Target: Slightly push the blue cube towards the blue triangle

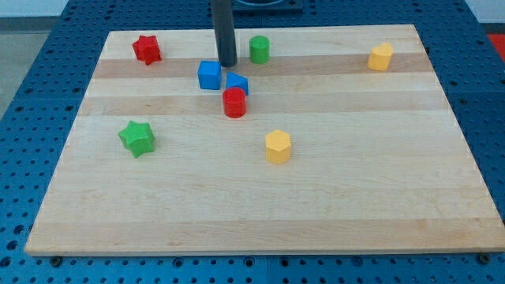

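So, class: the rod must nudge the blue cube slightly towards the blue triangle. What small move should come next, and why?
Probably shift my tip round to the view's left side of the blue cube, then push gently rightward. My tip now sits just above and right of the cube, on the wrong side. The blue triangle lies close on the cube's right, beside the red cylinder, so only a short push seems needed.

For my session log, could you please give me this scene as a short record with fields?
surface: wooden board on a blue pegboard
my tip: just above and right of the blue cube
blue triangle: right of the cube, narrow gap
red cylinder: against the triangle's lower side
other blocks: red star, green cylinder, green star, two yellow blocks
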`<state>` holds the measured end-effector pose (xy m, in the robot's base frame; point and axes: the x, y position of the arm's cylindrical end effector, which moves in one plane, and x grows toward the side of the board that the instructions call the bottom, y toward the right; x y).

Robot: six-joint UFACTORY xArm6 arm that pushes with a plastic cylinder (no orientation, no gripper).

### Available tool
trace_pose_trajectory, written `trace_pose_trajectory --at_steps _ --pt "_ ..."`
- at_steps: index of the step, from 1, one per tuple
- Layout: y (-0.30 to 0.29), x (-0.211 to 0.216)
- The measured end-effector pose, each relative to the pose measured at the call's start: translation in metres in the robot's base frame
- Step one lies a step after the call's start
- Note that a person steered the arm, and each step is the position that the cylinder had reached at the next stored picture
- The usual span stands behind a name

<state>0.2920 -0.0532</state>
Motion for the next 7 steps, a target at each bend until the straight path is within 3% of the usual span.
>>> trace_pose_trajectory --at_steps 1,3,5,7 --pt "0.020 0.021" --pt "0.020 0.017" --pt "-0.031 -0.054" --pt "-0.071 -0.004"
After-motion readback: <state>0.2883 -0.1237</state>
